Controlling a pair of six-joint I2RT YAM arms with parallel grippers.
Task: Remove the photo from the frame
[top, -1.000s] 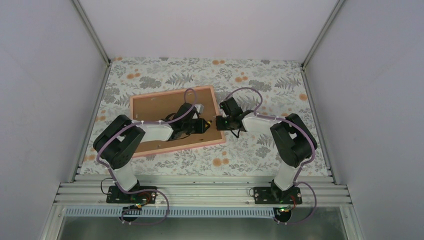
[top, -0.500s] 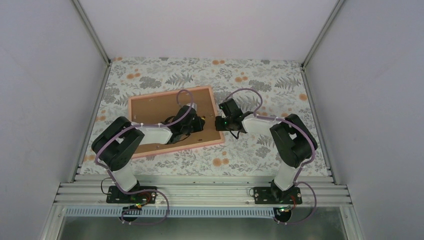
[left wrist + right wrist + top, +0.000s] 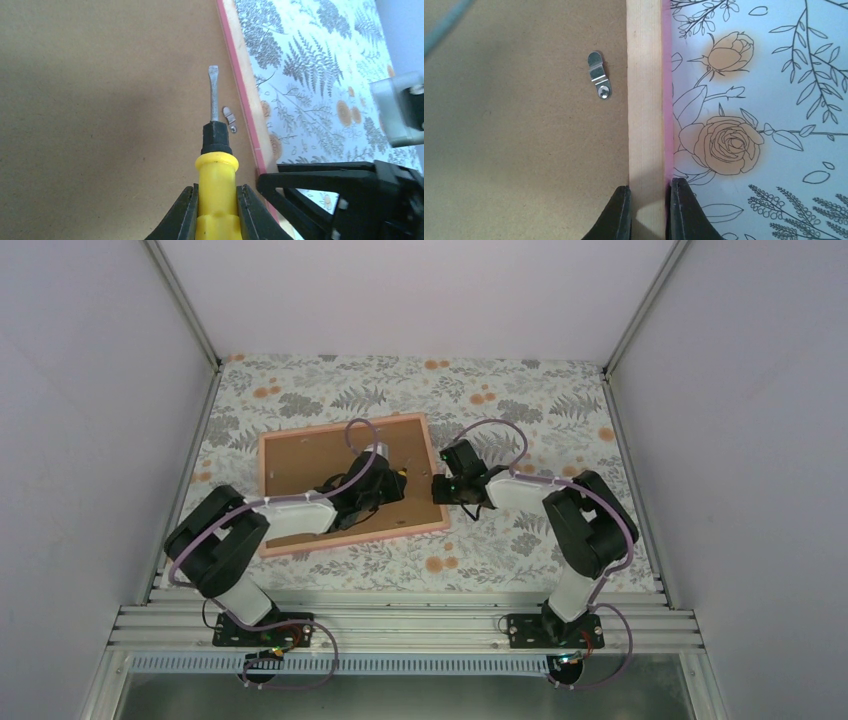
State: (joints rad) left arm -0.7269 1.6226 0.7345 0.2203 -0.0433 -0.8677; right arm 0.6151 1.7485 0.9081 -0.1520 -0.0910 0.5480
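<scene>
Your left claw (image 3: 216,205) is clamped on the yellow handle of a flat-blade screwdriver (image 3: 216,165), with the bare metal blade pointing ahead over the brown backing board (image 3: 100,100). The right claw (image 3: 649,207) is closed on the frame (image 3: 644,100), one finger on each side of its pale wooden rail at the right-hand edge. The frame lies face down on a floral tablecloth (image 3: 749,100).

The photo is not visible in any view. It is probably under the backing board inside the frame, though nothing here confirms that.

A small metal clip (image 3: 229,119) lies on the board just beside the rail. The blade tip sits near the clip, a little to its left. From the wrist view you cannot tell whether the tip touches the board or hangs above it.

Several things could go wrong from here:
- **Blade slipping:** The clip is small and smooth. A blade pushed at it off-line may skid off and gouge the board, or dig through toward the print beneath.
- **Screwdriver twisting:** The handle is rounded, so a sideways load could turn it between the fingers and swing the tip wide.
- **Frame shifting:** The right claw holds only a narrow strip of rail. A hard pry could pull the rail free, and the frame would then slide on the cloth.
- **Arms colliding:** In the overhead view the two wrists are close together at that edge, so a reach further right risks contact between them.
</scene>
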